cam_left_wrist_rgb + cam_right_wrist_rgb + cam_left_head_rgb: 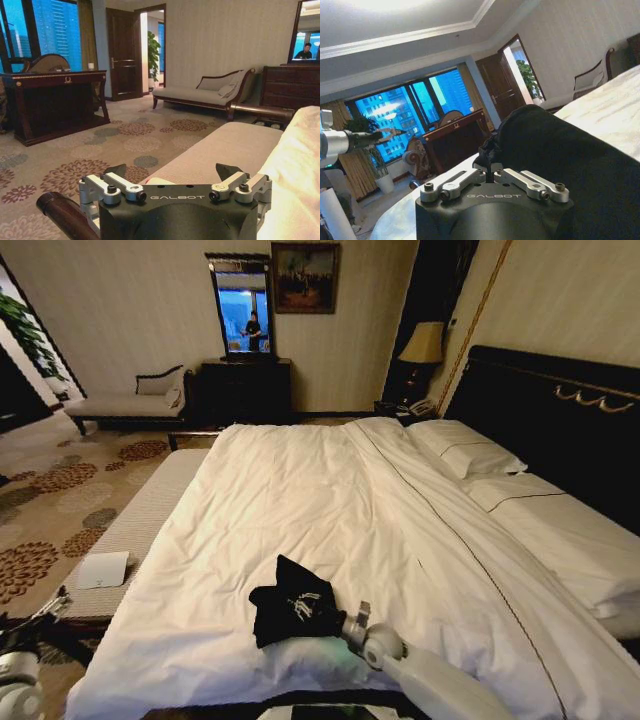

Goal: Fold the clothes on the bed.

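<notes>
Right hand (491, 167) clamped on black T-shirt (292, 607) | left hand (172, 172) apart, beside bed (330, 490)

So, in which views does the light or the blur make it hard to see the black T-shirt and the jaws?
Head view: dim warm light, and the black T-shirt shows as a dark lump with few folds visible. Right wrist view: bright ceiling glare, blue windows, the shirt close and soft, with the right gripper shut on it. Left wrist view: the left gripper is sharp, its jaws open.
</notes>
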Available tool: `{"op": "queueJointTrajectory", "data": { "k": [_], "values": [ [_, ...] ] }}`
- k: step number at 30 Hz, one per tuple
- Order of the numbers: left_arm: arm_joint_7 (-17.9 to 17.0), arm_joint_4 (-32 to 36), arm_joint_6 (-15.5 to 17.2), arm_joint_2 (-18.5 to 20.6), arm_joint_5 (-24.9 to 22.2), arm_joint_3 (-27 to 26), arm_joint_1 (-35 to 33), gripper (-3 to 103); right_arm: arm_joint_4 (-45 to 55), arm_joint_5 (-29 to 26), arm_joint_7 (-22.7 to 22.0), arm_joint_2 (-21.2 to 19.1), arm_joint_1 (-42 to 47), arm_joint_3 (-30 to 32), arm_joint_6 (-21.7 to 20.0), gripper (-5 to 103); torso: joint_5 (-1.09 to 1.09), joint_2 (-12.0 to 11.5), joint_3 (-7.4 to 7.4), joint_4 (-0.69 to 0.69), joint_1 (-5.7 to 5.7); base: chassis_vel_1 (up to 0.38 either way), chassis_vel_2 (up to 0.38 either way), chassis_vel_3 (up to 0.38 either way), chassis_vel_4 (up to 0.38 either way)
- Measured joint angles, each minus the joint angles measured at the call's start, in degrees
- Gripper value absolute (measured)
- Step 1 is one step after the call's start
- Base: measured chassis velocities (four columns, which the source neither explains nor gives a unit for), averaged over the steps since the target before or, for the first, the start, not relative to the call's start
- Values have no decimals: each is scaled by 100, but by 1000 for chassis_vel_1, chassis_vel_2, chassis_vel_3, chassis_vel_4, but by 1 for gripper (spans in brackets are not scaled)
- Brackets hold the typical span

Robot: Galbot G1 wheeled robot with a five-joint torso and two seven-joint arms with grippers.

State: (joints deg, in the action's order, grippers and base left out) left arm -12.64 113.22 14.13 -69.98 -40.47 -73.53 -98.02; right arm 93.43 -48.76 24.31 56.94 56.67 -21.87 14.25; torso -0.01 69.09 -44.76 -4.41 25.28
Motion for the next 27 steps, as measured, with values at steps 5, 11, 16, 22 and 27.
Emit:
{"op": "queueJointTrajectory", "data": {
  "k": [5, 11, 16, 22, 27],
  "values": [
    [-47, 4, 70, 89, -32, 33, 104, 100, -266, 90, -16, 98, -135, -239, 1, 2, 0, 0, 0, -1, 0, 0, 0, 0, 0],
    [-61, -63, 90, 175, -157, 41, 154, 100, -505, 193, -24, 202, -305, -516, 1, 2, -1, 0, 0, -1, 0, 0, 0, 0, 0],
    [-61, -172, 80, 227, -251, 31, 155, 100, -652, 209, -32, 359, -385, -666, -2, 2, -1, 0, 0, 0, 0, 0, 0, 0, 0],
    [-58, -334, 8, 339, -397, -54, 134, 100, -821, 324, -66, 616, -403, -882, -2, 2, 0, 0, 0, 0, 0, 0, 0, 0, 0],
    [-37, -410, -30, 410, -475, -117, 103, 100, -732, 423, -128, 680, -360, -901, 104, 12, 0, 0, 0, 0, 0, 0, 0, 0, 0]
  ]
}}
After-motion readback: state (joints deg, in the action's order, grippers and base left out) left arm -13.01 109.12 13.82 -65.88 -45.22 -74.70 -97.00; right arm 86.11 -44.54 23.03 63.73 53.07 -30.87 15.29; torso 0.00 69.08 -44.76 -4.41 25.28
